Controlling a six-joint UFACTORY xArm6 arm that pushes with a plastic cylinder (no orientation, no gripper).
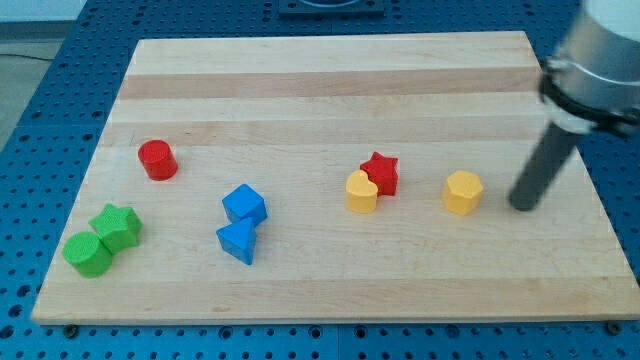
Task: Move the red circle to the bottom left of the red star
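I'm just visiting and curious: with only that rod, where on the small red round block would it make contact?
No gripping: my tip can only push. Probably against the upright side of the red circle facing the view's left, driving it rightward toward the spot below-left of the red star.
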